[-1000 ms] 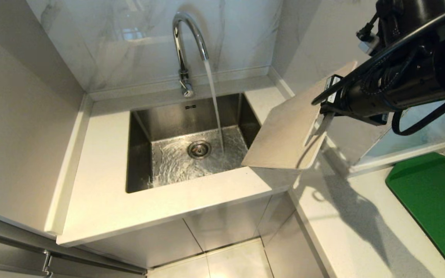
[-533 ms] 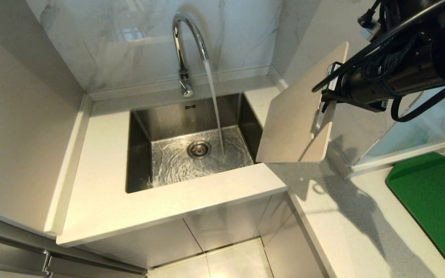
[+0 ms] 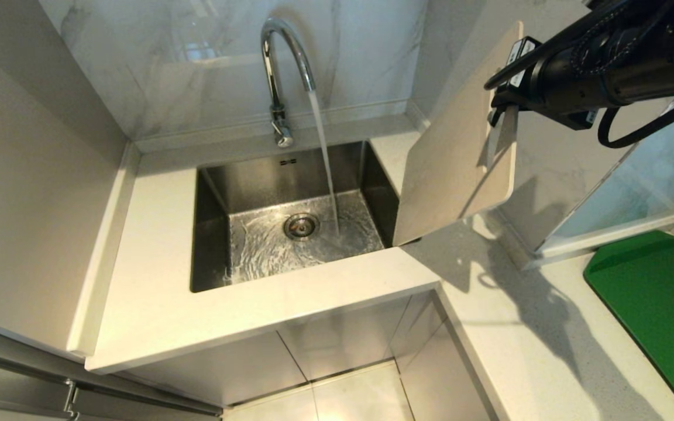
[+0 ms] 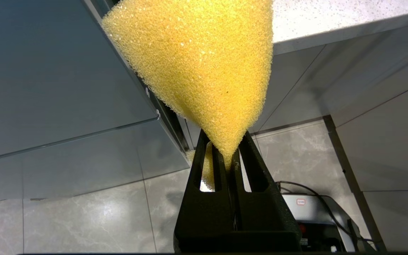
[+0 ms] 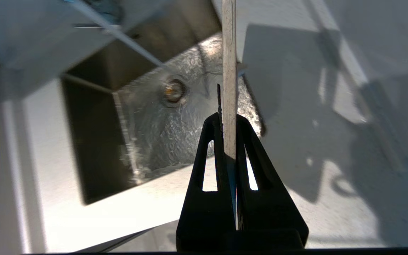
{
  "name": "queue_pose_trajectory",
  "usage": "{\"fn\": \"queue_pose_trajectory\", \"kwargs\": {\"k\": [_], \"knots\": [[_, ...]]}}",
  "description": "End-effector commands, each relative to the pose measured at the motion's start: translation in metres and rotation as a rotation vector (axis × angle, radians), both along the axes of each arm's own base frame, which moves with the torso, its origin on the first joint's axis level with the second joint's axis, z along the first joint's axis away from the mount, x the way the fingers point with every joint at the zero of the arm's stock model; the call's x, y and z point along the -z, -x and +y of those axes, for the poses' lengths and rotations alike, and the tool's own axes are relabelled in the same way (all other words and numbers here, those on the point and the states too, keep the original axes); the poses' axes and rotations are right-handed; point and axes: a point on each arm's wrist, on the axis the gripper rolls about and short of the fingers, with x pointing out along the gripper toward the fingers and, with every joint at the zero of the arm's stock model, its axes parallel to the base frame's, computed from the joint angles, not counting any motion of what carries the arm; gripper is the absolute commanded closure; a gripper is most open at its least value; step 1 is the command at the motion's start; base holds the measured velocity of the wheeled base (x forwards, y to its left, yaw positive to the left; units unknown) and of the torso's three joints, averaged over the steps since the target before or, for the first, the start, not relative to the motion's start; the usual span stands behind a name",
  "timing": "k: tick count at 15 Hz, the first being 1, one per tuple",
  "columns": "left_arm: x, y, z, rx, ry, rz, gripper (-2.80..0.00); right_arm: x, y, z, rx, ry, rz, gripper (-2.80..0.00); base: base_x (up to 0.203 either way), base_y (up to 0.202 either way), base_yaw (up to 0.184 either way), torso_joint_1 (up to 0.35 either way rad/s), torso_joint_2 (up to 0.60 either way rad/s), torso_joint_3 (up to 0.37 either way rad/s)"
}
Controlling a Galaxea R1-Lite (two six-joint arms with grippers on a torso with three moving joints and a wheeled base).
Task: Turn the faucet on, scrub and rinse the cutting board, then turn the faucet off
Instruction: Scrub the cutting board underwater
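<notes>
I am holding the cutting board (image 3: 457, 140) up in the air with the right tool (image 3: 498, 120), whose fingers are clamping on the board's upper right edge. The board is hanging steeply tilted, almost on edge, at the right side of the sink (image 3: 208, 234), its lowest corner sitting just above the sink's front right corner and the surface (image 3: 155, 316). In the right wrist view I am seeing the board (image 5: 229, 71) edge-on as a thin pale strip running out from between the two black fingers (image 5: 211, 141), which are pinching it tight (barely any gap either side).

The faucet (image 3: 281, 64) is running: a stream of water (image 3: 325, 158) is falling from the arched spout into the steel basin just right of the drain (image 3: 301, 225), and the basin floor is rippling with it. The board is not in the stream; it is standing apart from it, to the right.

My left tool (image 4: 229, 156) is out of the head view. Its wrist camera is showing it squeezing a yellow sponge (image 4: 204, 63) by one pinched end, down by the cabinet fronts over the tiled floor (image 4: 83, 216).

A green mat (image 3: 659, 310) is lying on the surface far to the right.
</notes>
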Motion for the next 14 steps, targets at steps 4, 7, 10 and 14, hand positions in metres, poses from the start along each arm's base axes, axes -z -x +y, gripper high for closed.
{"fn": "queue_pose_trajectory", "kwargs": {"k": [4, 7, 10, 14], "knots": [[0.000, 0.000, 0.000, -0.001, 0.000, 0.000, 0.00, -0.023, 0.019, 0.000, -0.056, -0.019, -0.131, 0.00, 0.000, 0.000, 0.000, 0.000, 0.00, 0.000], [0.000, 0.000, 0.000, 0.000, 0.000, 0.000, 0.00, -0.024, 0.022, -0.001, -0.056, -0.018, -0.135, 0.00, 0.000, 0.000, 0.000, 0.000, 0.00, 0.000], [0.000, 0.000, 0.000, -0.001, 0.000, -0.001, 0.00, -0.023, 0.022, -0.001, -0.054, -0.017, -0.129, 0.00, 0.000, 0.000, 0.000, 0.000, 0.00, 0.000], [0.000, 0.000, 0.000, -0.002, 0.003, -0.001, 0.00, -0.023, 0.022, -0.001, -0.053, -0.022, -0.125, 0.00, 0.000, 0.000, 0.000, 0.000, 0.00, 0.000]]}}
